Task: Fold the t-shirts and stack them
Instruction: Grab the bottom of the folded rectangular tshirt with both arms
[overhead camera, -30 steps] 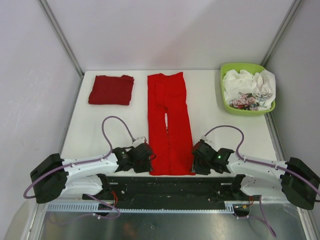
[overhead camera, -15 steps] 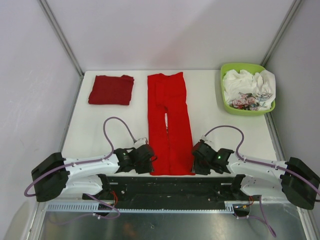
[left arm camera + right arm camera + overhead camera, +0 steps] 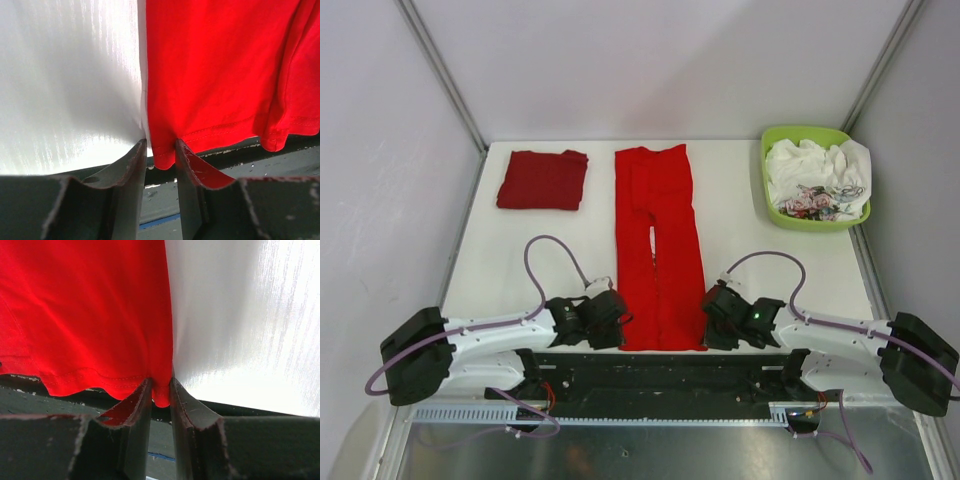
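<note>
Down at the near edge of the table (image 3: pixel 750 240), both arms are in low, one on each side of the bright red shirt (image 3: pixel 660 240). That shirt lies in the middle of the table as a long narrow strip. It runs from the far side straight back toward the arm bases, with a dark slit showing along its centre.

Over on the left, the left claw (image 3: pixel 617 322) sits right at the shirt's near left corner. From the wrist camera, its fingers (image 3: pixel 132 165) stand either side of that corner. The hem's tip is tucked between them, with a thin sliver of white at one pad. Whether they are truly biting the cloth, I cannot tell from here.

Now the right side: the right claw (image 3: pixel 708 322) is on the near right corner. In close, its fingers (image 3: pixel 187 405) are closing on the hem, and red cloth dips into just the top of the gap between the pads.

Back at the far left of the table, the dark red shirt (image 3: pixel 542 180) lies folded into a neat square, well apart from the strip. At the far right corner sits the green basket (image 3: pixel 806 131), heaped with crumpled white cloth (image 3: pixel 810 165) and something patterned.
</note>
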You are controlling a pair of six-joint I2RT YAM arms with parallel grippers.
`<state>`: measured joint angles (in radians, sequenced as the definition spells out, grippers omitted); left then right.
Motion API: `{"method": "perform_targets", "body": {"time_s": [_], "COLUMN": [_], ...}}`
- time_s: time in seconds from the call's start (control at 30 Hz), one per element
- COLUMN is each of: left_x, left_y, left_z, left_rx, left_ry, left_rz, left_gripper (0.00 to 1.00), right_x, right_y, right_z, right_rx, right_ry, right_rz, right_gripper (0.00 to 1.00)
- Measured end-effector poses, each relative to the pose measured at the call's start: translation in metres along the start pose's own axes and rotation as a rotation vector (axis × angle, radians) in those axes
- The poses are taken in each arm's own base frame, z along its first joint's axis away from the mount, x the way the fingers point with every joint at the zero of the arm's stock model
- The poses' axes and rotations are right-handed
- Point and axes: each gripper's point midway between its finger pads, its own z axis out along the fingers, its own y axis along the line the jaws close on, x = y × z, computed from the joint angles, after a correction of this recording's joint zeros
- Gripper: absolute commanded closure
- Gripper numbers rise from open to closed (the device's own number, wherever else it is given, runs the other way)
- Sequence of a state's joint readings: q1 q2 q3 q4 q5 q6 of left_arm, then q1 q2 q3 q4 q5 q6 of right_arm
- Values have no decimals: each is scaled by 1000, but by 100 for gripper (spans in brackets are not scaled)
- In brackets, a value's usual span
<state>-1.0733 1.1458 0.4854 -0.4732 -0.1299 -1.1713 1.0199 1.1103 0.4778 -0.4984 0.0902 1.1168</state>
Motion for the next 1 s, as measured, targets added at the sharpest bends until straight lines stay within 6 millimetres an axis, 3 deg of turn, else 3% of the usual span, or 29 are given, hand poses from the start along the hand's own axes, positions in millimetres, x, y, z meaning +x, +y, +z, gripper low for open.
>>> {"method": "perform_targets", "body": {"time_s": [0.27,0.37,0.43,0.6,0.9,1.0], "left_x": [1,1,1,2,17,16], "left_y": [4,7,7,6,20,22], "left_z": [0,0,0,-1,-17,-23], "left_rx": [-17,-26,-29,-22,-28,-33], "left_ry": [0,0,-1,-1,40,37], "left_rz": [3,5,8,15,68,79], "left_gripper": [79,94,98,100,100,100], "right_x": [2,2,3,7,35,32], "right_y": [3,3,4,5,10,15], "right_z": [2,2,2,2,-9,-16], "right_rx": [-8,-7,-8,-14,-35,-33], "right_ry": [2,4,4,10,54,44], "right_rz": [0,-2,-3,-9,-54,-59], "right_gripper": [82,91,97,100,100,100]}}
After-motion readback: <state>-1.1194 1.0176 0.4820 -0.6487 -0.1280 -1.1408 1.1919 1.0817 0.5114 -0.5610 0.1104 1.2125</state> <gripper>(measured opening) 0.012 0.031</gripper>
